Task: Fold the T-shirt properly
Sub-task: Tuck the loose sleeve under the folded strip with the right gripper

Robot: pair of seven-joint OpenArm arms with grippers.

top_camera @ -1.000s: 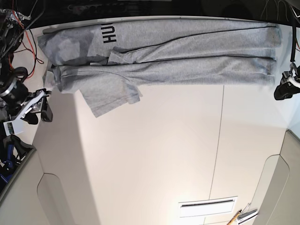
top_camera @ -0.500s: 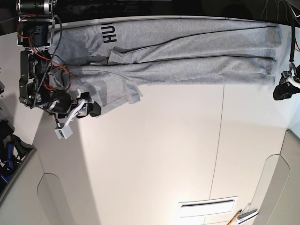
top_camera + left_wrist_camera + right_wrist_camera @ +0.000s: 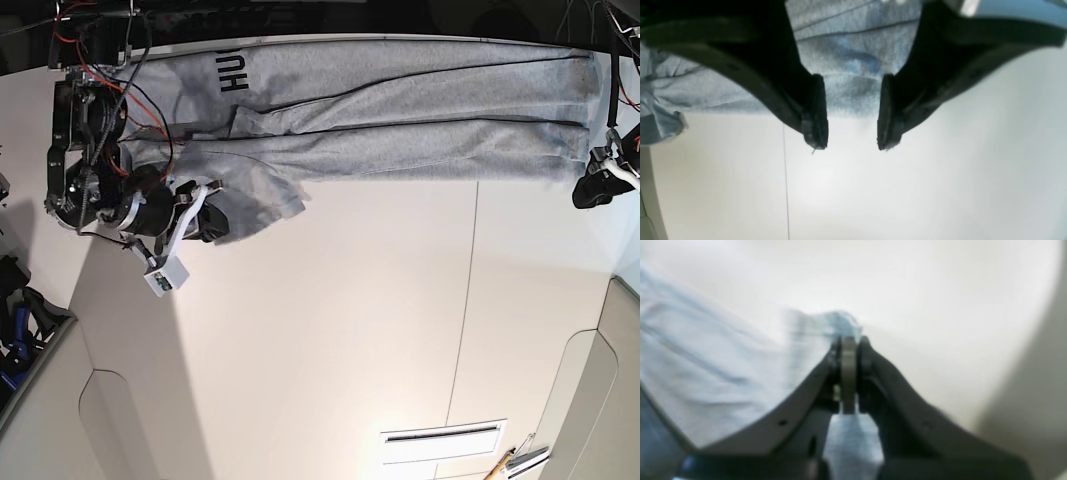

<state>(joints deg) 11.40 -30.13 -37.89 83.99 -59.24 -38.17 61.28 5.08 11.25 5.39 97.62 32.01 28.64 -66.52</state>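
So on my end the grey T-shirt [image 3: 400, 110] is lying folded into a long strip along the far edge of the white table [image 3: 350, 330], black lettering near one end. My right gripper [image 3: 213, 226] is pinched tight on the loose sleeve corner that sticks out toward me. The left gripper [image 3: 851, 133] is just sitting beside the hem end, jaws wide apart with nothing in them.
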